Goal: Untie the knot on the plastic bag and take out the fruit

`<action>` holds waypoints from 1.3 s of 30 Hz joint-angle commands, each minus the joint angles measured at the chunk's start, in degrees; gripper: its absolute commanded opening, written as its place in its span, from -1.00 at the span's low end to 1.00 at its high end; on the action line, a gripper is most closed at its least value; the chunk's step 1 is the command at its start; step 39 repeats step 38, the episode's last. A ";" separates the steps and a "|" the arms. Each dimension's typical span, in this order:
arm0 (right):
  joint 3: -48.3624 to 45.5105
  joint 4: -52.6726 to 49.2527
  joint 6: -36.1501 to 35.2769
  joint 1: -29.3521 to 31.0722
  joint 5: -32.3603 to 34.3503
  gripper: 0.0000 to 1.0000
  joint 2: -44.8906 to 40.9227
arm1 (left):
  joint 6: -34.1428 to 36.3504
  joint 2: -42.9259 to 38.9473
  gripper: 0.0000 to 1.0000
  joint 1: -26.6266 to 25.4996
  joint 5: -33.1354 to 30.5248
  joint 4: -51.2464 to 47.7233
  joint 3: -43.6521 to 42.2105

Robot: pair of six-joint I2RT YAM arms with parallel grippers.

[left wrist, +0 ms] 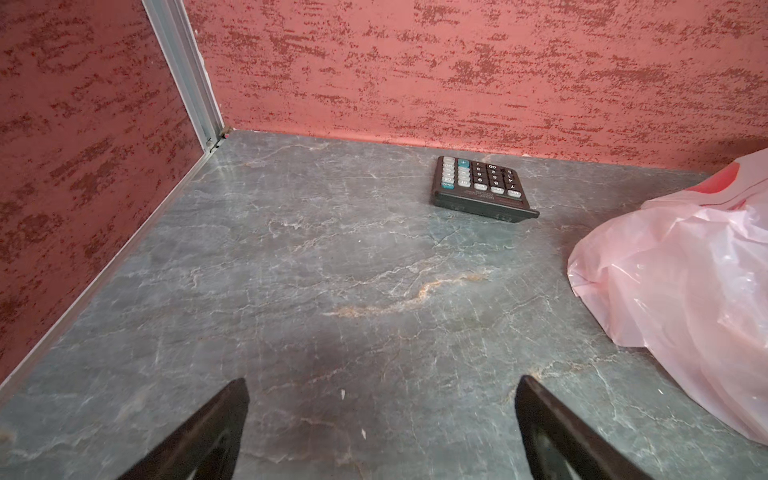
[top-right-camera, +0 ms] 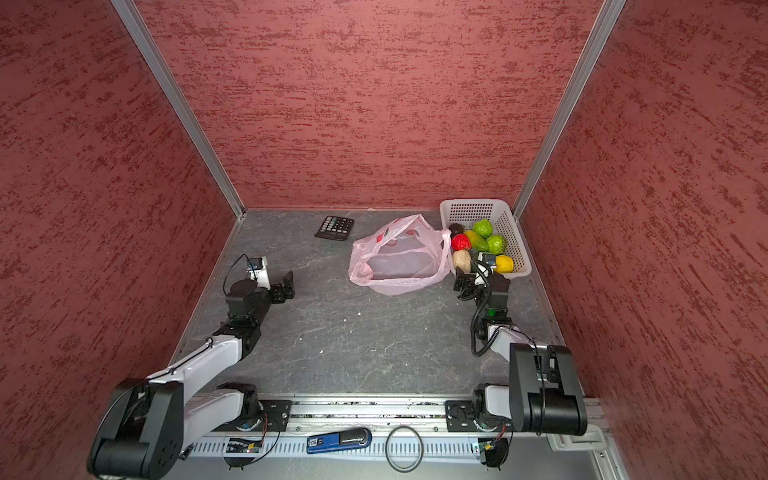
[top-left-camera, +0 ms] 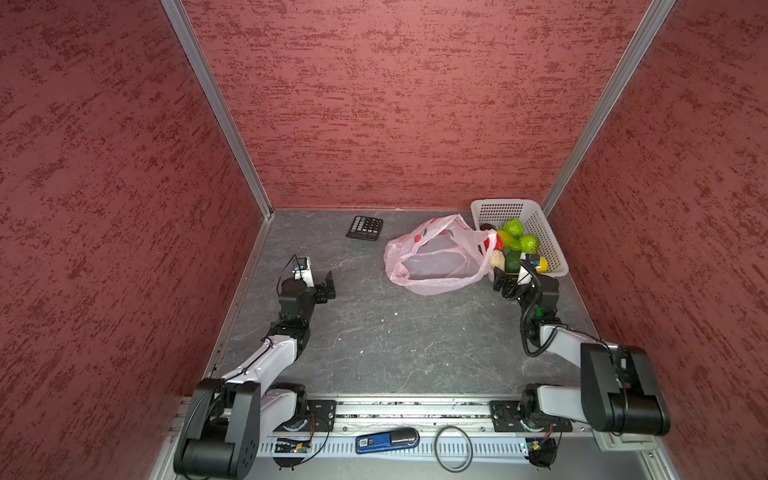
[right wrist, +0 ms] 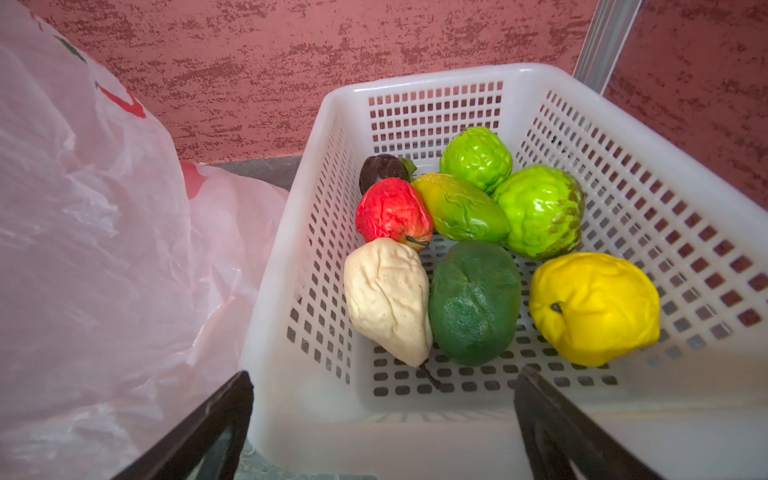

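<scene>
- The fruit (right wrist: 473, 303) sits in the white basket (right wrist: 436, 77) in the far right corner of the table (top-left-camera: 374, 332). In both top views the right arm's wrist covers part of the dark green and yellow pieces.
- The dark brown piece (right wrist: 382, 168) is partly hidden behind the red one (right wrist: 392, 210).
- The pink bag (top-left-camera: 436, 257) lies slack on the table just beside the basket, its mouth gaping. In a top view its film half hides the red piece, and both wrist views cut the bag off at the frame edge.
- Each wrist view shows only the tips of the fingers.
- The left gripper (left wrist: 380, 386) has its fingers (left wrist: 208, 436) spread wide over bare table with nothing between them. It is well apart from the bag and from the calculator (left wrist: 478, 187).
- The right gripper (right wrist: 382, 374) is at the basket's near end, fingers (right wrist: 199, 432) spread wide and gripping nothing. I cannot tell whether they touch the basket wall.
</scene>
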 commanded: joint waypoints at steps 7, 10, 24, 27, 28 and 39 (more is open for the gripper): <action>-1.31 15.34 0.66 -3.21 -3.56 0.97 5.43 | 4.12 14.00 0.99 1.78 0.14 21.75 -0.29; -2.43 20.11 1.02 -3.41 -3.94 0.97 8.79 | 4.16 17.74 1.00 2.01 0.53 25.85 -0.65; -2.36 20.57 0.58 -3.24 -4.02 0.97 9.60 | 3.98 21.15 0.99 2.10 0.51 29.87 -1.41; -2.33 20.64 0.49 -2.94 -3.72 0.97 9.47 | 4.03 21.13 0.99 2.06 0.56 29.75 -1.32; -2.24 20.50 0.40 -2.95 -3.56 0.97 9.54 | 4.00 21.15 0.99 2.10 0.56 29.58 -1.30; -1.22 18.61 -0.45 -2.18 -2.57 0.97 9.73 | 4.03 21.09 1.00 2.08 0.55 29.61 -1.24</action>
